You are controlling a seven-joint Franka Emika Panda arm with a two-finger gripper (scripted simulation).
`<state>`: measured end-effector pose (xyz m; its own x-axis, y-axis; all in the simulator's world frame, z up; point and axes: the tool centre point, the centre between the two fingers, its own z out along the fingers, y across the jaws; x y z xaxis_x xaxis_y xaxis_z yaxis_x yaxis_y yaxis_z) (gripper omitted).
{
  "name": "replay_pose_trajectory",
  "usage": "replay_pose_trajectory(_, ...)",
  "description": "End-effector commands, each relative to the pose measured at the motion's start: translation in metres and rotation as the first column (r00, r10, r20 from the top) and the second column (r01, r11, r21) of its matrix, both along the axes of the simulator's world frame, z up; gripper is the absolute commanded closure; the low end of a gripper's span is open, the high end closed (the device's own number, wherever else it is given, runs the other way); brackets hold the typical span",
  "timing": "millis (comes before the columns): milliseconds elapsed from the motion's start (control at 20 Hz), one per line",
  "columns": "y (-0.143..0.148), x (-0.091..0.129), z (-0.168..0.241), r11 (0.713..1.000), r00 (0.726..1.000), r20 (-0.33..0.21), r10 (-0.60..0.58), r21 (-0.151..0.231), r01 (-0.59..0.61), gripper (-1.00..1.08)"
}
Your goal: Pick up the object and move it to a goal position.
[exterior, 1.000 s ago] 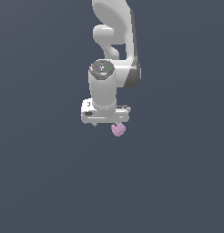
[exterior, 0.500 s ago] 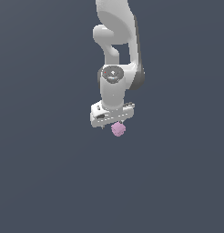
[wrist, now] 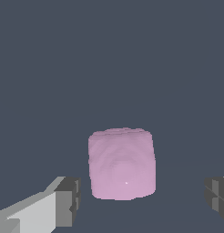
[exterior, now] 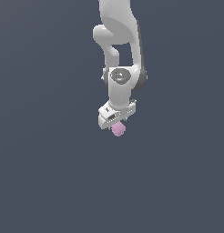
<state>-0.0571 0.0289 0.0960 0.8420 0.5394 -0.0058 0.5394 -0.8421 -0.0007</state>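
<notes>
The object point(wrist: 122, 164) is a pale pink-lilac lump, roughly cube-shaped with rounded corners and a faintly rippled, soft-looking face. In the wrist view it sits between the two dark grey fingertips point(wrist: 68, 201), with clear gaps on both sides, so the fingers stand spread and touch nothing. In the exterior view the object point(exterior: 118, 129) shows just under the white gripper point(exterior: 114, 123), right at its tips and far smaller than the hand above it.

Behind and around all this lies only a flat, even slate-grey field; no edge, seam or shadow marks where a surface would meet a wall, so I cannot tell whether the object rests on anything.

Against half a second ago, the gripper has tilted further, its body now slanting down toward the exterior view's left, while the object remains just below its tips.
</notes>
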Motion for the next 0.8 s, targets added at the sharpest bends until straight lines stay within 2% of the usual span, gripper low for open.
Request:
replay_pose_trajectory(0, 0.004, -0.003, -0.003, 0.999, 0.999, 0.003, 0.039, 0.001, -0.039, -0.92)
replay_pose_trajectory(450, 0.007, -0.006, -0.007, 0.998, 0.998, 0.004, 0.067, 0.002, -0.067, -0.92)
replay_pose_trajectory(750, 0.008, -0.007, -0.027, 0.998, 0.998, 0.005, 0.07, 0.003, -0.07, -0.92)
